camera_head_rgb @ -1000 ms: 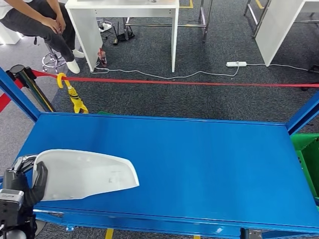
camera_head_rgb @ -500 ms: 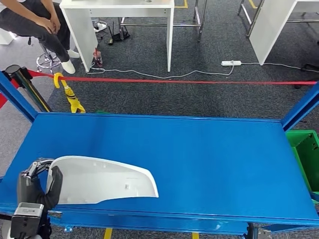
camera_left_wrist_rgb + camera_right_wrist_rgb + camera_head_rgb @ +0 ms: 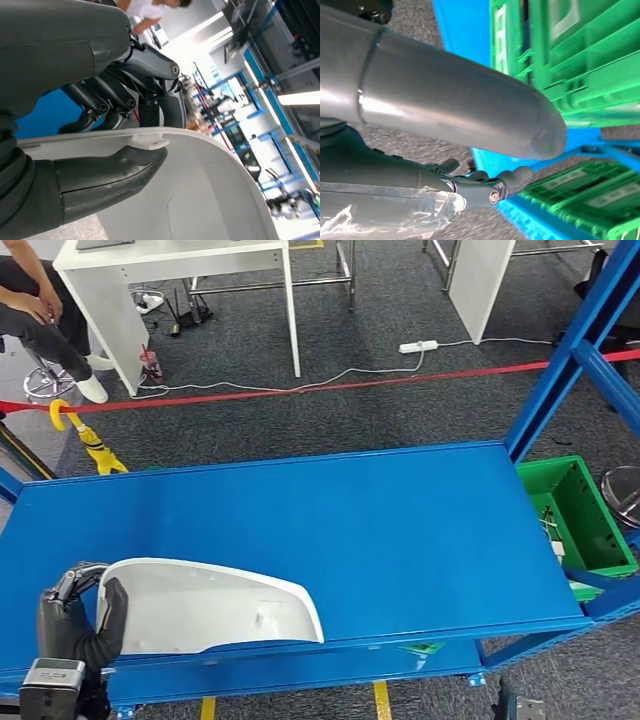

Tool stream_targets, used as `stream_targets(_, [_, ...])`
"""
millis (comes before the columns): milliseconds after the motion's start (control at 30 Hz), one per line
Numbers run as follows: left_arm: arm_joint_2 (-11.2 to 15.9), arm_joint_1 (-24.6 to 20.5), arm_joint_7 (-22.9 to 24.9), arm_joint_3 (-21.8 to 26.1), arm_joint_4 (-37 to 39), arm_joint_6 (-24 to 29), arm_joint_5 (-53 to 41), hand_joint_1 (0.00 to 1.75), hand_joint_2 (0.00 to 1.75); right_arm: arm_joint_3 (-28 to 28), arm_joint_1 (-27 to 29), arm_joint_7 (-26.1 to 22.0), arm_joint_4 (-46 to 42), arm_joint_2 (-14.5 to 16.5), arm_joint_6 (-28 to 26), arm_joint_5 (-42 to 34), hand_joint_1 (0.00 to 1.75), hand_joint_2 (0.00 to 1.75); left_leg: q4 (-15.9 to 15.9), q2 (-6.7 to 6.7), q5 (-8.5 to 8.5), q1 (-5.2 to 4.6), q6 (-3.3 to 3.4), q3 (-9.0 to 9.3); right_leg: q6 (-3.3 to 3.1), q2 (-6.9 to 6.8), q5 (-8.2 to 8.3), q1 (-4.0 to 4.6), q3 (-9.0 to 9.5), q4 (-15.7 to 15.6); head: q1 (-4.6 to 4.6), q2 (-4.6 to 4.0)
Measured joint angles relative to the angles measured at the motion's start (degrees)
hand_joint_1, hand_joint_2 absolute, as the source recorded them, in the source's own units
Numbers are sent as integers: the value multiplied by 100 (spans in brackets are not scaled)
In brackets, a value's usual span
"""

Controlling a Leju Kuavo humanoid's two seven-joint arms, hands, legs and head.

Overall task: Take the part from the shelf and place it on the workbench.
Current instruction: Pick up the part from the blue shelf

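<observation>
— Blue shelf [image 3: 362, 530] up front?
— Yes; left hand [image 3: 75, 625] grips the white part [image 3: 204, 605] at its near-left edge. Green bin [image 3: 577, 515] right.
— Left wrist?
— Thumb [image 3: 109, 175] clamps the part.
— Right?
— Right hand [image 3: 471, 145] holds nothing, fingers apart.

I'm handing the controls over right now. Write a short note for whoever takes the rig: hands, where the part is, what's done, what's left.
Left hand: grips the wide end of the white part, thumb on its face, fingers behind the edge.
Right hand: holds nothing, fingers apart, hanging near the green bins.
Part: over the near left corner of the blue shelf; whether it touches the top cannot be told.
Done: part picked up.
Left: carry it to the workbench, set it down flat, let go, pull the left arm back.
</observation>
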Motion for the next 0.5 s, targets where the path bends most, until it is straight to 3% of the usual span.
stream_targets(67, [-5,-8,-18,-10,1,7,4,175,175,14,-4,0,4,-1,-16,-7,0,0,-773,-237,233,6,45,442,51,126,123,1,-98,-8,3,0])
stream_targets(100, [-8,-11,-34,-12,1,16,12,175,175,21,-5,-1,16,-2,-32,-13,0,0,-1004,-324,269,4,58,555,86,183,190,1,-129,-25,-1,0])
stream_targets(133, [-11,-14,-53,-13,2,29,28,175,175,25,0,0,40,-4,-48,-22,0,0,-1111,-364,278,-6,74,588,126,234,262,-4,-148,-61,-6,0])
stream_targets(200, [-22,-25,-102,-15,2,62,64,175,175,18,32,0,124,-28,-82,-43,0,0,-1144,-260,389,-12,130,516,207,298,380,-18,-170,-148,-20,0])
stream_targets(233, [-32,-33,-121,-17,2,73,82,175,175,7,53,2,180,-43,-95,-53,0,0,-1157,-199,457,-8,180,471,234,229,311,-21,-207,-128,-11,0])
stream_targets(267, [-43,-36,-137,-20,2,84,96,175,175,-7,69,3,232,-57,-105,-61,0,0,-1173,-130,527,2,223,416,256,114,117,-17,-273,7,2,0])
stream_targets(333, [-59,-36,-151,-20,3,94,114,175,175,-27,68,6,315,-69,-109,-72,0,0,-1176,12,650,1,277,279,291,-164,-519,-13,-462,649,27,0])
stream_targets(367, [-62,-34,-154,-18,4,98,116,175,175,-32,55,5,343,-75,-108,-74,0,0,-1172,90,707,-5,282,203,313,-224,-772,-13,-539,1057,28,0])
stream_targets(400, [-64,-34,-154,-17,4,99,117,175,175,-36,43,5,368,-84,-108,-77,0,0,-1166,170,765,-12,281,123,332,-247,-884,-14,-561,1391,27,0])
stream_targets(433, [-67,-35,-154,-17,5,101,118,175,175,-42,35,5,390,-95,-108,-80,0,0,-1157,246,820,-16,276,45,346,-258,-852,-13,-503,1568,27,0])
stream_targets(467, [-70,-35,-154,-17,5,101,118,175,175,-49,33,5,409,-106,-108,-83,0,0,-1146,323,870,-18,265,-30,356,-276,-718,-13,-335,1541,27,0])
stream_targets(500, [-73,-36,-154,-17,6,102,118,175,175,-54,33,5,421,-116,-108,-84,0,0,-1131,393,911,-20,249,-94,364,-333,-565,-12,-52,1292,27,0])
